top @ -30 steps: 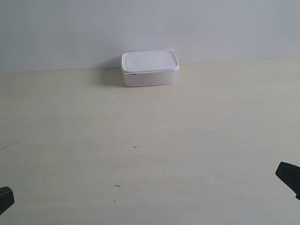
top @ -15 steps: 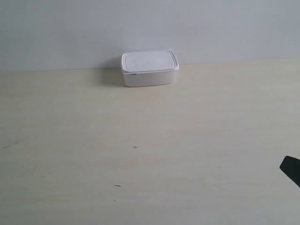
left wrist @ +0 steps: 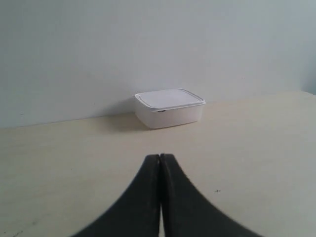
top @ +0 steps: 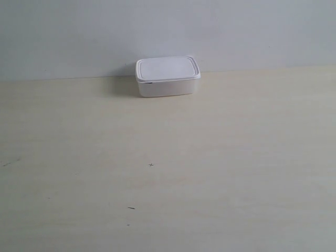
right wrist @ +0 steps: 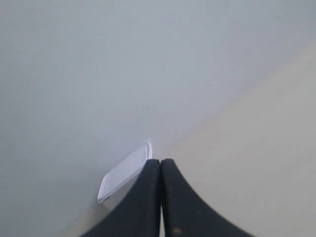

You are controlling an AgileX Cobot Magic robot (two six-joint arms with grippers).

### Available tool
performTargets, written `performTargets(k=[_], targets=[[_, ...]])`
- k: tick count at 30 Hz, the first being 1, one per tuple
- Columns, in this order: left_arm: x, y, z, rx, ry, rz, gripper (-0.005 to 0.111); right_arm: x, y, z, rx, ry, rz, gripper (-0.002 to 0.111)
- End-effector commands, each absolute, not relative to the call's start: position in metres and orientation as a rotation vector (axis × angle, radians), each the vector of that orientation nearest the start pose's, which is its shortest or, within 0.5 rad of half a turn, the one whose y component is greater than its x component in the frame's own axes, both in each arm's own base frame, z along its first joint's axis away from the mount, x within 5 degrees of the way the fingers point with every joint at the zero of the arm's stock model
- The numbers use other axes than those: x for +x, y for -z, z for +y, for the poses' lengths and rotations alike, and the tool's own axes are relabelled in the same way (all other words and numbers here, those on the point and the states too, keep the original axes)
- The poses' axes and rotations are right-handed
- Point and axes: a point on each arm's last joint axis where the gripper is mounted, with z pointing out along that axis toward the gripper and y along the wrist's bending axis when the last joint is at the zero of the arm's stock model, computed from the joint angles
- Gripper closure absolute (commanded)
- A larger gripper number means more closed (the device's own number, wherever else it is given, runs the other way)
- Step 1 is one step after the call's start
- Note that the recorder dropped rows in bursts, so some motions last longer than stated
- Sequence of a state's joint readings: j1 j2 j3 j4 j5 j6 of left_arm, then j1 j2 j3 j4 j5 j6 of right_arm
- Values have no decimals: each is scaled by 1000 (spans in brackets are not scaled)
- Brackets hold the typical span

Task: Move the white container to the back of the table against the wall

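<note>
We see the white container [top: 168, 76] in the upper middle of the exterior frame, lid on, sitting on the table [top: 210, 168] at its far edge, right against the wall [top: 157, 31]. Our left pincer [left wrist: 160, 163] and right pincer [right wrist: 160, 165] each have their fingers pressed together, gripping nothing.

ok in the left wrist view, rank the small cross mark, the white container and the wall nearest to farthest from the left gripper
From the left gripper:
1. small cross mark, on the table just ahead.
2. white container, at the table's back.
3. wall, behind the container.
</note>
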State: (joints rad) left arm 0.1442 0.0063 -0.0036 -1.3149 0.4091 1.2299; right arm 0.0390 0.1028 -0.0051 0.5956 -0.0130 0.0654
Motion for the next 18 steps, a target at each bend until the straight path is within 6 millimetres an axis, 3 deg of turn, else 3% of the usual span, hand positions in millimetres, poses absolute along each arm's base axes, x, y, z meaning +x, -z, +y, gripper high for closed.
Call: performTargets(k=[1,5,18], targets=[[54,-204,-27,129,249,1590,107,61,-211,-3,538,-483,1456,108],[54,-204,-27,129,249,1590,107,56,-214,-5,545,-460,1384,108],[54,-204,-27,129,249,1590,107,56,-215,-6,549,-451,1374,108]])
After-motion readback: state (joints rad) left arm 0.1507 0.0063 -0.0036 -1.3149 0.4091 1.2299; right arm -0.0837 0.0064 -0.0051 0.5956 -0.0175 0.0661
